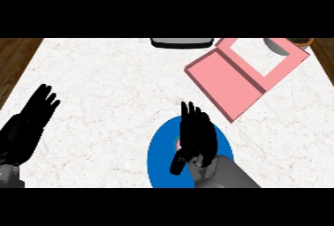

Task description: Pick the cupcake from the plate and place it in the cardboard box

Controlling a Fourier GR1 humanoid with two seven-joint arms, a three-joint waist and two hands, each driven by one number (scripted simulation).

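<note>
Marble counter [111, 79] lies narrow and bare between the blue plate [160, 154] near the lower edge and the pink box [228, 84], which sits open at the far right with its top cut off. Right hand [195, 141] hangs over the plate, fingers straight, hiding the cupcake [177, 143]; only a pale sliver peeks out at its left. Left hand [32, 114] rests open by the counter's left edge. The grey object [183, 43] at the far edge is hard to make out.
</note>
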